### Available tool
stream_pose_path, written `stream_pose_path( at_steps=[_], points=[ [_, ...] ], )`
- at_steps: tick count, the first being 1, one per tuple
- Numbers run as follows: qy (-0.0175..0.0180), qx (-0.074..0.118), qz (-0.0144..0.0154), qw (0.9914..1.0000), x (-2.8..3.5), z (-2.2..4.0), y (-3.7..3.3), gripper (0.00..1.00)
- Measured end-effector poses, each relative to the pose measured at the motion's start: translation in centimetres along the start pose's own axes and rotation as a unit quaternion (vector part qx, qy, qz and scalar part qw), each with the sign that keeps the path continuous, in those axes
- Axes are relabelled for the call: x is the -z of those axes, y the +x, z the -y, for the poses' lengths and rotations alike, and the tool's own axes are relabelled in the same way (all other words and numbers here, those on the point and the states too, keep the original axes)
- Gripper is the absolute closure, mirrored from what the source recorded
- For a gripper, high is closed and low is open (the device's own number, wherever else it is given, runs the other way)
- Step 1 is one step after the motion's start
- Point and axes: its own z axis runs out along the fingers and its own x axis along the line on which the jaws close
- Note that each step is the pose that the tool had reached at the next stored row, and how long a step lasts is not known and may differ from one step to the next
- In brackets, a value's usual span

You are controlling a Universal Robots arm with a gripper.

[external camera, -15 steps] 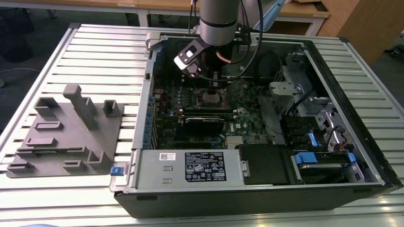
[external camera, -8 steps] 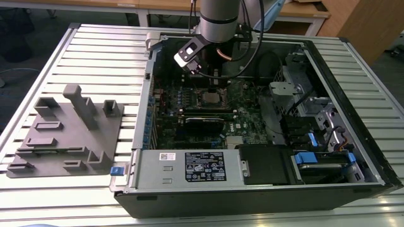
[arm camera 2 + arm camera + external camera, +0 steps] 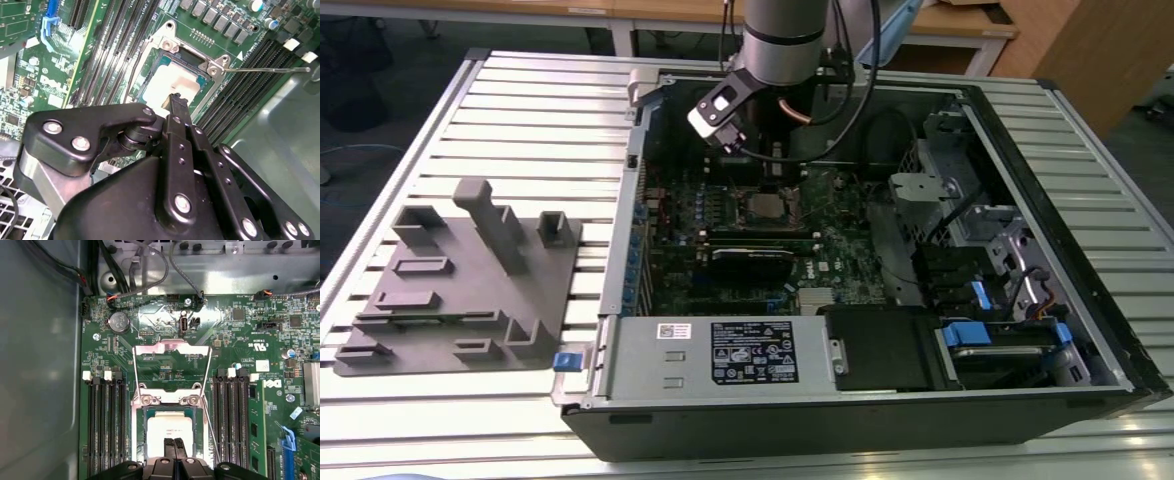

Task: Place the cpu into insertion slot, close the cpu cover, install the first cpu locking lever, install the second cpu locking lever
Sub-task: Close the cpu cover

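Both fingers [image 3: 169, 449] of tool [image 3: 173, 441] together, over seated cpu [image 3: 160, 425].

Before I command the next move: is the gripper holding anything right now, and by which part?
Nothing seems held: the gripper is shut on nothing, tips over the cpu lying in the insertion slot.

One slatted surface [image 3: 520, 110] carries one open computer case [image 3: 854, 425] and one grey fixture block [image 3: 454, 290]. Within the case: one green motherboard [image 3: 720, 225], one power supply [image 3: 720, 350], one cpu [image 3: 169, 427], one insertion slot [image 3: 141, 435], one cpu cover [image 3: 170, 349], two thin wire levers [image 3: 265, 69], one coin battery [image 3: 119, 322], two banks of long black slots [image 3: 107, 425]. One arm [image 3: 781, 30]; one tool [image 3: 174, 441] with two fingers [image 3: 169, 447].
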Motion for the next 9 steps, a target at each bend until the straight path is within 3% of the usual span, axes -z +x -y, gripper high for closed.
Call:
stream_pose_path(
  at_steps=[9],
  points=[
    [0.0000, 0.000, -0.0014, 1.00000, 1.40, -0.08, 0.01, 0.89]
  ],
)
